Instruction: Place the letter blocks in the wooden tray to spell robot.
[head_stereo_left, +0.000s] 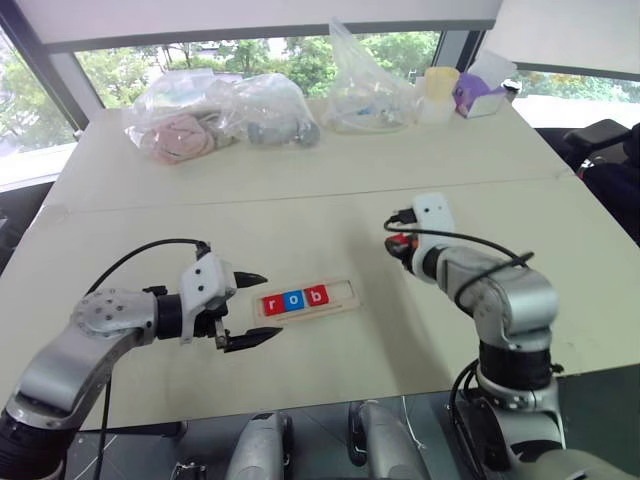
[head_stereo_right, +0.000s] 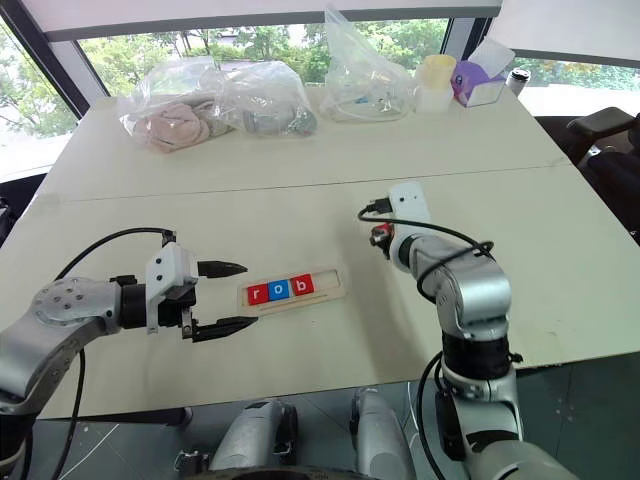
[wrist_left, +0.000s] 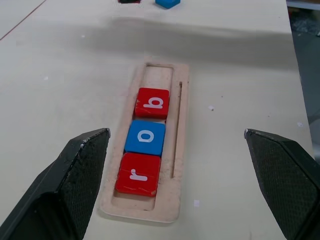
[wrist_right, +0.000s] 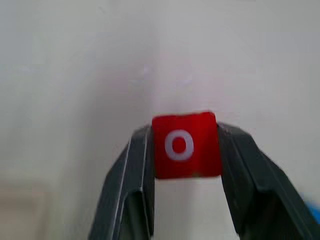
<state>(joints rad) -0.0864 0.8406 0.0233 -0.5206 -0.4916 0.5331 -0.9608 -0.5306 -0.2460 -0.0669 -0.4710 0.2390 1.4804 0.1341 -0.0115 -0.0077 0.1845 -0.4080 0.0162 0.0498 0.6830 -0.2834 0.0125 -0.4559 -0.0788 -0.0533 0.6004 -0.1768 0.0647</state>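
The wooden tray (head_stereo_left: 340, 292) lies on the table in front of me, and three letter blocks sit in its slot: a red r (wrist_left: 137, 174), a blue o (wrist_left: 145, 137) and a red b (wrist_left: 152, 102). The far end of the slot (wrist_left: 159, 77) is bare. My left gripper (head_stereo_left: 250, 310) stands open just left of the tray, its fingers apart on either side of the tray's near end. To the right of the tray, my right gripper (wrist_right: 184, 150) is shut on a red o block (wrist_right: 185, 145) and holds it above the table. A blue block (wrist_left: 167, 2) lies on the table beyond the tray.
Clear plastic bags (head_stereo_left: 215, 115) with soft items lie along the table's far edge, beside a yellow-lidded cup (head_stereo_left: 440, 92) and a purple tissue box (head_stereo_left: 480, 95). A seam (head_stereo_left: 300, 195) crosses the tabletop behind the tray.
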